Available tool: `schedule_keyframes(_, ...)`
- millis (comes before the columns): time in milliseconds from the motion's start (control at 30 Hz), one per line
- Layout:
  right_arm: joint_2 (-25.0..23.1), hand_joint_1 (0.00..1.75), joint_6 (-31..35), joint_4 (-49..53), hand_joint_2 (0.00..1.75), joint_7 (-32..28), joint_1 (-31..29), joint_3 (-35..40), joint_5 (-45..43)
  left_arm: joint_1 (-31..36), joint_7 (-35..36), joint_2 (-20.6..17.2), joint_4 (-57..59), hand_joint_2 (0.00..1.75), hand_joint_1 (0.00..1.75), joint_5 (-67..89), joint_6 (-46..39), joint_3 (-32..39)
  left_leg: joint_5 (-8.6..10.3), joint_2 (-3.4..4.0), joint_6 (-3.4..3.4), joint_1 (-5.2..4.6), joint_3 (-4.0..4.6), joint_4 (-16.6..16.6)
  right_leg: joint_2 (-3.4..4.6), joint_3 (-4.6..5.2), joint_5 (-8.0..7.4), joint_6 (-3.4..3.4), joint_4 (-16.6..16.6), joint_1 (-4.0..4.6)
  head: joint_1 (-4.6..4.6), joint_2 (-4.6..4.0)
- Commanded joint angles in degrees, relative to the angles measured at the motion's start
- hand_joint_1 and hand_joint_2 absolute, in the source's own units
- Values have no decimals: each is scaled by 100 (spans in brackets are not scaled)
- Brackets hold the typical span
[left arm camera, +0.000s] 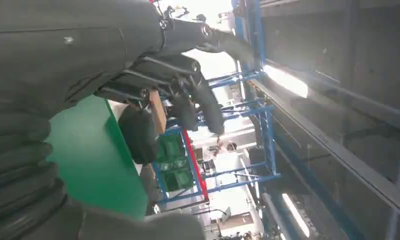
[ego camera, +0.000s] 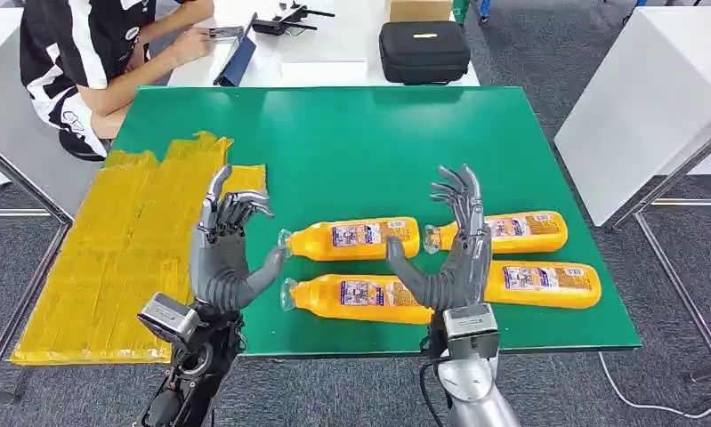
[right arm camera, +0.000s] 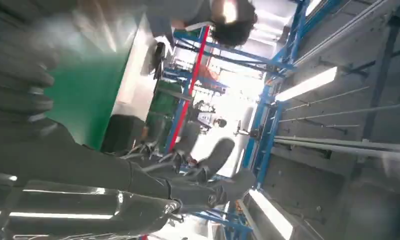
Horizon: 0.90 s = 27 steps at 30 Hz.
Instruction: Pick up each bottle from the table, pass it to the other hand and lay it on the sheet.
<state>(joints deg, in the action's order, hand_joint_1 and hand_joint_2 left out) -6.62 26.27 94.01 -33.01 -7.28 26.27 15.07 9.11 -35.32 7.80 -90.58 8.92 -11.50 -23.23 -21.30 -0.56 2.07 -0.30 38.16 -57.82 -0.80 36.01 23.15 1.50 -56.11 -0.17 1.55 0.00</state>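
Orange bottles (ego camera: 440, 260) lie sideways on the green table (ego camera: 351, 142), all four to the right of the left hand. The right hand (ego camera: 454, 253) is nearest them, the left hand (ego camera: 227, 245) nearer the yellow sheet (ego camera: 129, 258). Both hands are spread wide, holding nothing.

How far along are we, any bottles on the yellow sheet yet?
Nothing done: the crinkled yellow sheet holds no bottle. Nothing in hand: left hand and right hand are raised, empty. All four orange plastic bottles lie on the green table.
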Motion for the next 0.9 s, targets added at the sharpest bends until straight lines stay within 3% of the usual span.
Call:
schedule_keyframes(33, 319, 0, 633, -902, 175, 1413, -624, 195, 2250, 19, 10, -97, 95, 175, 0, 2, 20, -34, -9, 19, -8, 2, -25, 4, 20, -22, 2, -1, 8, 1, 2, 0)
schedule_keyframes(167, 316, 0, 457, -1376, 175, 1949, -977, 77, 3044, 107, 22, -19, 212, 175, 0, 2, 86, -21, -16, 19, -14, 4, -42, 1, 21, -41, 9, -1, 6, 3, 2, 0)
schedule_keyframes(333, 316, 0, 457, -1376, 175, 1949, -977, 77, 3044, 107, 22, -19, 212, 175, 0, 2, 86, -21, -5, 8, -5, 3, -24, 3, 9, -25, 5, 0, 7, 2, 0, 0)
schedule_keyframes(367, 376, 0, 201, -1488, 175, 2395, -1068, 138, 3588, 117, 22, -9, 239, 175, 0, -1, 122, -16, -11, 10, -8, 3, -34, 2, 11, -35, 10, 0, 6, 2, 2, 0)
schedule_keyframes(567, 249, 0, -401, -2192, 175, 3073, -1699, 131, 4808, 231, 59, 80, 339, 175, 0, -4, 186, 53, -9, 12, -9, 3, -25, -3, 13, -26, 6, -1, 0, 2, 0, 0)
schedule_keyframes(733, 113, 0, -993, -2866, 175, 3047, -2069, 142, 4839, 160, 65, 45, 309, 175, 0, -15, 241, 85, -4, 17, -6, 1, -22, 3, 17, -19, 0, -1, 4, 0, 2, 0)
schedule_keyframes(800, 82, 0, -1488, -3056, 175, 2601, -2122, 125, 4355, 148, 37, 28, 333, 175, 0, -35, 317, 82, -4, 15, -5, 2, -26, 3, 15, -25, 3, -1, 4, 1, 0, 0)
schedule_keyframes(900, 109, 0, -1624, -3346, 175, 2577, -2245, 262, 4490, 154, 13, 29, 360, 175, 0, -46, 363, 66, -12, 20, -8, 3, -44, 2, 21, -44, 10, -1, 6, 3, 2, 0)
